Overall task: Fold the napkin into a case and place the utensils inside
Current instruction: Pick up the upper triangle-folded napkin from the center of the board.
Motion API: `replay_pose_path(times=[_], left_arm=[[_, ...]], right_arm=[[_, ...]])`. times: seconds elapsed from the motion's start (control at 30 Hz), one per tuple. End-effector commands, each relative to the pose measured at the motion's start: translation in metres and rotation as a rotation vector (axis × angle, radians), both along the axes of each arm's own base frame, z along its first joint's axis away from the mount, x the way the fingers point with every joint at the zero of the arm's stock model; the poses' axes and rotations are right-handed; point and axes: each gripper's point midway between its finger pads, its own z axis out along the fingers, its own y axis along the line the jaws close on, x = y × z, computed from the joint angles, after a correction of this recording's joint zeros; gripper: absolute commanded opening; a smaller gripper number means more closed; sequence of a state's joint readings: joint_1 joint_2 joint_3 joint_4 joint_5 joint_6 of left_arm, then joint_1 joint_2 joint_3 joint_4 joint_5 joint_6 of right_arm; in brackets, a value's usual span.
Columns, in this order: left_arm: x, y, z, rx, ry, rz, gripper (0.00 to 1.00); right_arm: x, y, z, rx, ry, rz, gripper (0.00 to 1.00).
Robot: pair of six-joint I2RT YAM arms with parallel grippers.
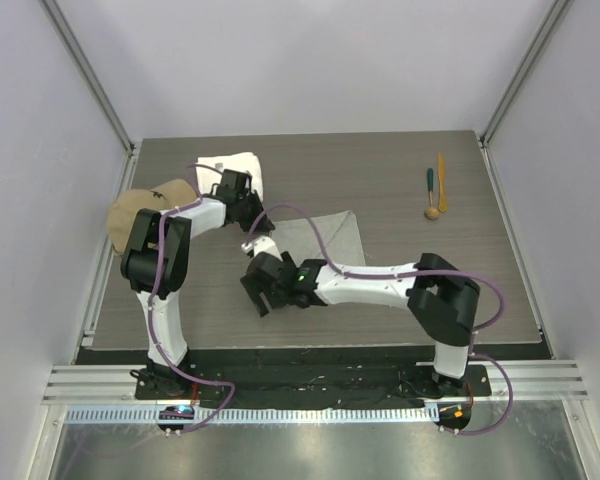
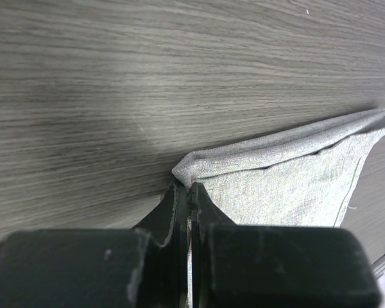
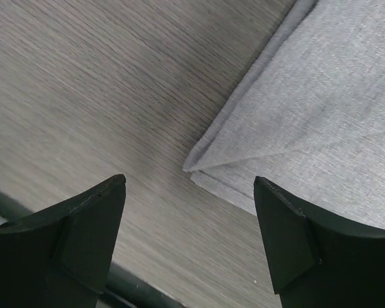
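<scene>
**deskwatcher:** ok so the napkin (image 1: 320,240) is sitting roughly mid-desk, a bit left of centre. It's flat and already doubled over, since you can see two layers stacked at the near corner. It's a wide lopsided shape though, nowhere near a narrow pocket. I'd call this mid-fold, with the case not made yet.

**foldnerd:** what are the hands doing?

**deskwatcher:** the left hand (image 2: 187,196) is pinched tight on the napkin's left corner, cloth right between the fingers. The right hand (image 3: 189,183) has its fingers wide apart with nothing in them. It's hanging over the near corner where the layers meet.

**foldnerd:** so the next move is the right one coming down to grab?

**deskwatcher:** that's my guess. It probably has to drop, close on both layers at that corner and not just the top one, then the pair carry that side across together. Thin cloth, so if one hand pulls ahead I'd expect the edge to skew.

**foldnerd:** and the utensils?

**deskwatcher:** the utensils (image 1: 435,190) are way over at the far right of the desk (image 1: 400,310), well apart from the napkin. There's a teal-handled wooden spoon and an orange stick, close together. A white towel (image 1: 242,163) and a tan cap (image 1: 135,212) are off at the far left, by the left arm.
</scene>
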State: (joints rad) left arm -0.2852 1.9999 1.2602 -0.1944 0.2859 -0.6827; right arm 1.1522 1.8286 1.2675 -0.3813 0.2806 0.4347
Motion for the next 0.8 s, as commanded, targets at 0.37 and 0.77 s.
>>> replay_pose_path(times=[0.37, 0.77], left_arm=[[-0.028, 0.031, -0.037, 0.141, 0.187, 0.095, 0.00], [-0.028, 0.034, -0.036, 0.155, 0.182, 0.100, 0.00]], right_arm=[[0.009, 0.006, -0.026, -0.202, -0.145, -0.070, 0.65], [0.002, -0.006, -0.051, -0.236, -0.121, -0.102, 0.47]])
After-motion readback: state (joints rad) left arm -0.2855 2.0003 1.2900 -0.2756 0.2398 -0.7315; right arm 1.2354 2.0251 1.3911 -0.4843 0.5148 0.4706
